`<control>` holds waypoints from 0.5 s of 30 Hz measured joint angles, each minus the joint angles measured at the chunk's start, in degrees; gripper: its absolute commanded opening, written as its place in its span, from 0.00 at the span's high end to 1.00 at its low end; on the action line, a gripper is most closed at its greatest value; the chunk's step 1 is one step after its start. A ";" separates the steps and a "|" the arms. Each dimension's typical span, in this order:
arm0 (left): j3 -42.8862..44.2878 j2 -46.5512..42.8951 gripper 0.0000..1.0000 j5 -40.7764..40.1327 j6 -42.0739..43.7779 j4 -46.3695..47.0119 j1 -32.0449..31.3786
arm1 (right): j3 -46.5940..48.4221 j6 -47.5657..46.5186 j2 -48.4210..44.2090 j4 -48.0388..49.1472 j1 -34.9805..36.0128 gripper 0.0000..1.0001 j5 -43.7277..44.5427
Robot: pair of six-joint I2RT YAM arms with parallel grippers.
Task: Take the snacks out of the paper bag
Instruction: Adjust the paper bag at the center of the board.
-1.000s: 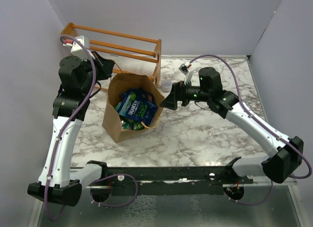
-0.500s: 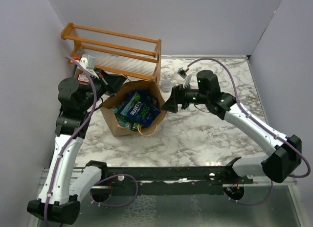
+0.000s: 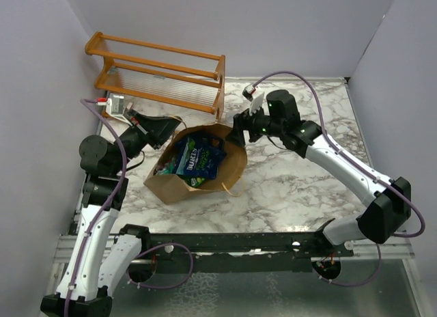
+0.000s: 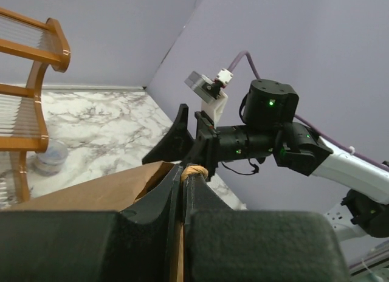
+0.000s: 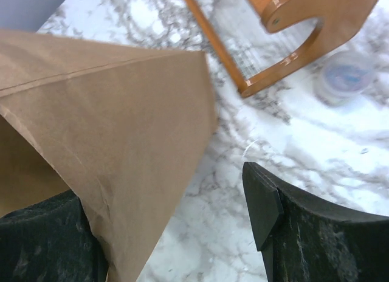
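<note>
The brown paper bag (image 3: 205, 184) leans over on the marble table, its mouth facing up and back. Blue and green snacks (image 3: 194, 156) show inside it. My left gripper (image 3: 166, 130) is at the bag's left rim, shut on the twisted paper handle (image 4: 196, 171). At the bag's far right rim, my right gripper (image 3: 239, 129) is open. In the right wrist view the bag's wall (image 5: 121, 130) passes between its fingers (image 5: 267, 215), close to the left one and well apart from the right one.
An orange wooden rack (image 3: 160, 74) stands at the back left, just behind the bag. A small clear cup (image 5: 346, 78) sits on the marble beside the rack's end. Purple walls close in the table at the back and on both sides.
The left gripper has swung toward the bag, tipping it over and shifting it right. The right gripper has moved up to the bag's far rim, its jaws narrowing.
</note>
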 measured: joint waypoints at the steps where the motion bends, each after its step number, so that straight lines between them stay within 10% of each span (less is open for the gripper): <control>1: -0.92 -0.52 1.00 0.07 -1.22 1.20 0.00 | 0.63 -0.57 0.42 -0.13 0.02 0.20 1.20; 15: -4.46 -1.73 1.00 1.25 -6.29 8.22 -0.09 | 9.16 -2.73 -5.81 -9.77 0.07 0.12 4.70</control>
